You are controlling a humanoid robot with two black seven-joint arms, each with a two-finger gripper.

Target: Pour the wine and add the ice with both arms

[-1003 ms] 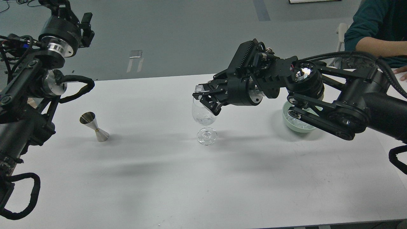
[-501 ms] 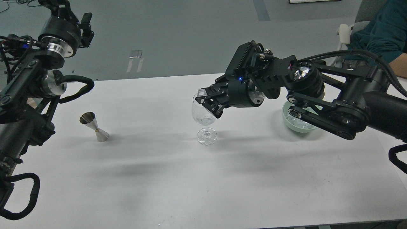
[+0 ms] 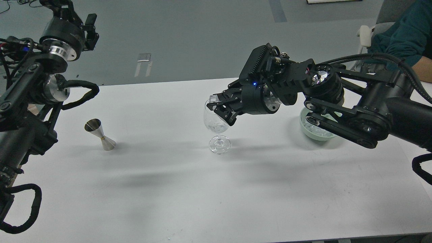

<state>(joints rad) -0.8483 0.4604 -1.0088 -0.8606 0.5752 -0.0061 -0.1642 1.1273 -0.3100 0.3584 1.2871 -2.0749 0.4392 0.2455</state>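
Observation:
A clear wine glass point(image 3: 216, 126) stands upright in the middle of the white table point(image 3: 168, 189). A little clear wine point(image 3: 216, 128) lies in the bottom of its bowl. My right gripper point(image 3: 214, 103) hangs right over the glass rim and is shut on an ice cube point(image 3: 213, 99). More ice point(image 3: 312, 128) lies in a pale green bowl point(image 3: 315, 133) to the right, partly hidden by my right arm. My left gripper point(image 3: 90, 29) is raised at the far left, away from the table; its fingers cannot be told apart.
A silver double-ended jigger point(image 3: 100, 134) stands on the left side of the table. A person in a teal sleeve point(image 3: 401, 37) sits at the far right corner beside a white chair arm point(image 3: 362, 35).
My right gripper drew back slightly to the right and dipped toward the glass rim with the cube still in it. The person's arm pulled back. The left arm barely moved.

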